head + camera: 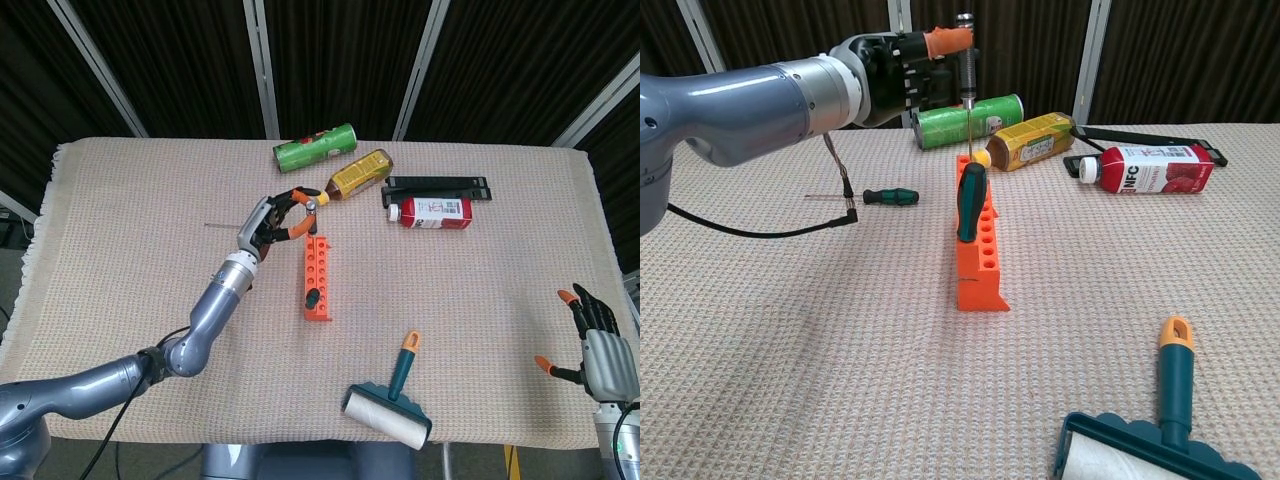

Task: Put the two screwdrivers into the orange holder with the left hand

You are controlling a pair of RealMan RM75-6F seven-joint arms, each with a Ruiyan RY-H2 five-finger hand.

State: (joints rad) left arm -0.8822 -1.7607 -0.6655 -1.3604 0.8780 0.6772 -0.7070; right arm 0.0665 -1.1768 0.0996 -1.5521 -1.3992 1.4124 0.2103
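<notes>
One screwdriver [971, 201] stands in the holder [978, 256].

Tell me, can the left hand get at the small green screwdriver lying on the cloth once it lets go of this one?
Probably yes. The small green screwdriver lies flat on open cloth left of the orange holder, the left hand above its handle. The left hand, holding another screwdriver over the holder, is close by.

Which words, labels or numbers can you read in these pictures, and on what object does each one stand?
"NFC": on the red bottle, chest view.
Green can: print too blurred to read.
Yellow bottle: label too blurred to read.
Nothing else shows readable text.
</notes>
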